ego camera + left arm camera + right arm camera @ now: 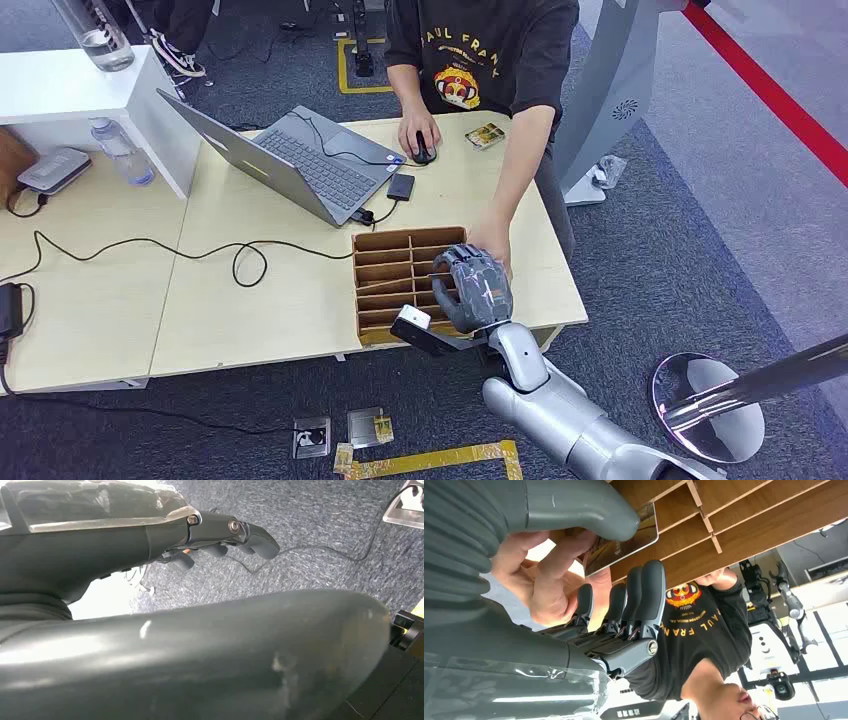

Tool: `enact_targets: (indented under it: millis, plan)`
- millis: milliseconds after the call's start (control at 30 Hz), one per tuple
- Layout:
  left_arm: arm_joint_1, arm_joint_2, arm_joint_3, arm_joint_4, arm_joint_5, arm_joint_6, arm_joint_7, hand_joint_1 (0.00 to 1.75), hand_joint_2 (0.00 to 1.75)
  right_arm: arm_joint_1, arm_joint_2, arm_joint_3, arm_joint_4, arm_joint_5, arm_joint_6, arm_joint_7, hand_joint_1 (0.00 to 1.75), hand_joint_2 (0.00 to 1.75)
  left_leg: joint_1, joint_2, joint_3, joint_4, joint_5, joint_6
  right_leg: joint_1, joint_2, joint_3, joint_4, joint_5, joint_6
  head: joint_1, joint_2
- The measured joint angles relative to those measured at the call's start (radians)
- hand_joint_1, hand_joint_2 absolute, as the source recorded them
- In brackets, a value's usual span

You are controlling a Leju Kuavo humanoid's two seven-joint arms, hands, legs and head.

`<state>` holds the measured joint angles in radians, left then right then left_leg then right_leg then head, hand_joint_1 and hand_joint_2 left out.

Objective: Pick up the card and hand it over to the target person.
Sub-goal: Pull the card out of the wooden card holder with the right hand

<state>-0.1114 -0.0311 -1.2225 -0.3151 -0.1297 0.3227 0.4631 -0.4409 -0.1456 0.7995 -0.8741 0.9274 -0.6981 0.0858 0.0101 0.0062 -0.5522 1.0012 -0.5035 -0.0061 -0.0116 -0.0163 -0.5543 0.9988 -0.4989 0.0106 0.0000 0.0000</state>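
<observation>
Your right hand (589, 580) is over the wooden divider box (385, 262), the card (624, 542) pinched between its thumb and fingers (644, 597). The person's hand (541, 580) grips the card too, at the card's 9 o'clock in the wrist view. Your left hand (220, 532) holds nothing, fingers nearly straight.

An office-like robot lab — laptop (290, 160) on wooden desks (250, 290), grey carpet (690, 240), taped floor markings (440, 462).
</observation>
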Motion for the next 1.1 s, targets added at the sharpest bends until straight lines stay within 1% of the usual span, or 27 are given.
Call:
enact_targets:
  millis: [267,633,833,967,1033,1100]
  plan:
    - [-0.002,0.0,-0.011,0.004,-0.008,-0.005,-0.003,0.0,0.0,-0.003,-0.005,-0.004,0.006,0.0,0.0,0.0,0.97,1.75,0.0,-0.001,0.0,0.0,0.0,0.0,0.0,0.0,0.0,0.0,0.0,0.0,0.0,0.0]
    - [-0.003,0.0,-0.015,0.006,-0.012,-0.003,-0.003,0.0,0.0,0.009,-0.016,-0.01,-0.012,0.004,0.0,0.011,0.98,1.75,0.0,-0.001,0.001,-0.001,0.0,0.0,0.0,-0.001,0.001,-0.001,0.0,0.0,0.0,0.0]
    - [-0.003,0.0,-0.016,0.006,-0.012,-0.002,-0.001,0.0,0.0,0.004,-0.016,0.001,0.003,-0.001,0.001,0.015,0.98,1.75,0.0,-0.001,0.001,-0.001,0.0,0.0,0.0,-0.001,0.001,-0.001,0.0,0.0,0.0,0.0]
    - [-0.003,0.0,-0.015,0.006,-0.011,-0.001,0.0,0.0,0.0,-0.01,-0.016,0.024,0.042,-0.013,0.001,0.028,1.0,1.75,0.0,-0.001,0.001,0.0,0.0,0.0,0.0,-0.001,0.001,0.0,0.0,0.0,0.0,0.0]
    - [-0.002,-0.001,-0.014,0.007,-0.009,0.0,0.001,0.0,0.0,-0.015,-0.015,0.028,0.057,-0.019,0.0,0.03,1.05,1.75,0.0,-0.001,0.001,-0.001,0.0,0.0,0.0,-0.001,0.001,-0.001,0.0,0.0,0.0,0.0]
    - [-0.002,-0.001,-0.013,0.007,-0.008,-0.001,0.0,0.0,0.0,-0.018,-0.013,0.028,0.07,-0.027,0.0,0.027,1.13,1.75,0.0,-0.001,0.001,0.0,0.0,0.0,0.0,-0.001,0.001,0.0,0.0,0.0,0.0,0.0]
